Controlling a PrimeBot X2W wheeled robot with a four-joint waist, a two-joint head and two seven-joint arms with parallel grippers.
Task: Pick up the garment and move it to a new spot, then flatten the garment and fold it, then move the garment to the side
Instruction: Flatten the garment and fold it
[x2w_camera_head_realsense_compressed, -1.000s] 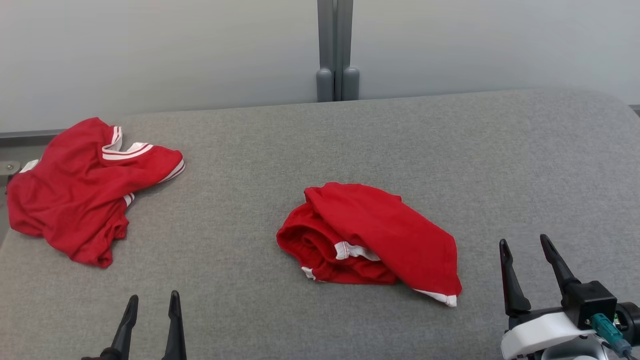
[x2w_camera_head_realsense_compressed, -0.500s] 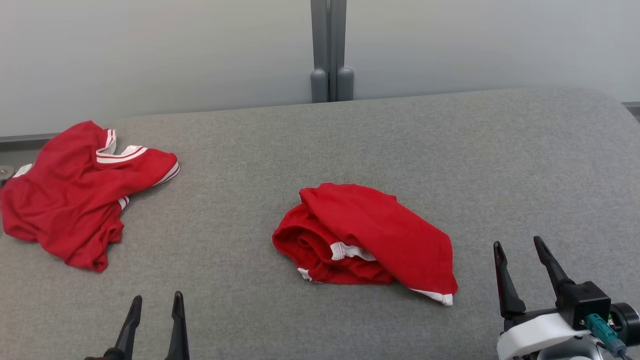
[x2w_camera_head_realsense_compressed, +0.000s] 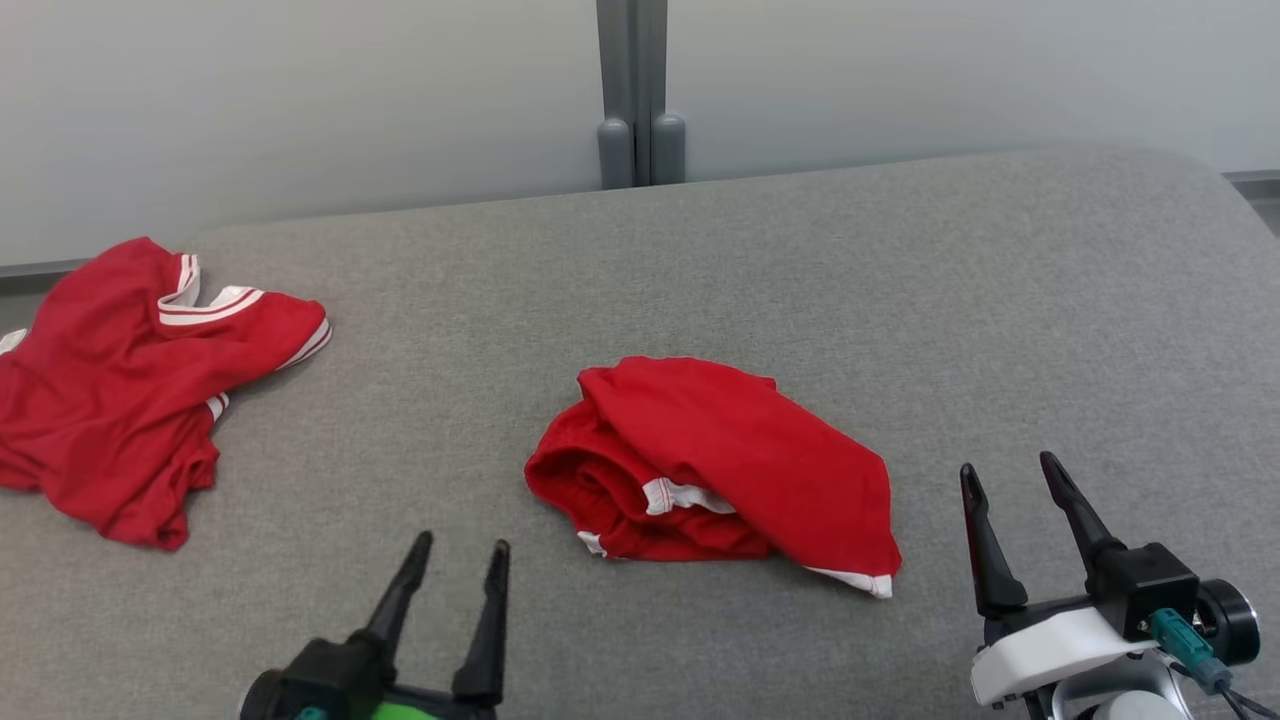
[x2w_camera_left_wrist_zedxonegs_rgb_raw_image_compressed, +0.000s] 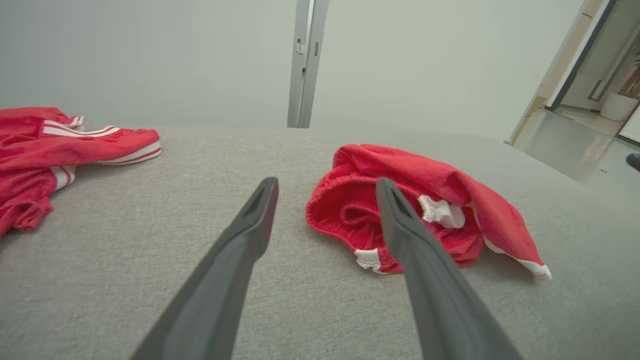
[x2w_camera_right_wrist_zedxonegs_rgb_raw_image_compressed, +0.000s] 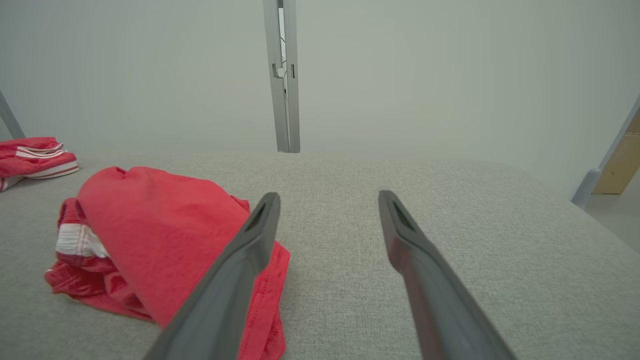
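a crumpled red garment (x2w_camera_head_realsense_compressed: 740, 450) with white trim is lying bunched near the middle of the grey fabric-covered worktop (x2w_camera_head_realsense_compressed: 950, 300), a little toward the near edge. the left end effector (x2w_camera_head_realsense_compressed: 462, 545) is hovering over the near edge just to the garment's left, its two dark fingers (x2w_camera_head_realsense_compressed: 400, 590) standing spread and clear of the cloth. in the left wrist view one of those fingers is crossing in front of the garment's gathered waistband (x2w_camera_left_wrist_zedxonegs_rgb_raw_image_compressed: 345, 240). the right end effector (x2w_camera_head_realsense_compressed: 1008, 465) is hanging off the garment's right side, toward the near right corner, likewise spread and touching no cloth. a second red garment (x2w_camera_head_realsense_compressed: 110, 400) with white stripes is sprawling at the left edge, well apart. a grey post (x2w_camera_head_realsense_compressed: 632, 90) is rising behind the far edge against a pale wall (x2w_camera_head_realsense_compressed: 300, 100).
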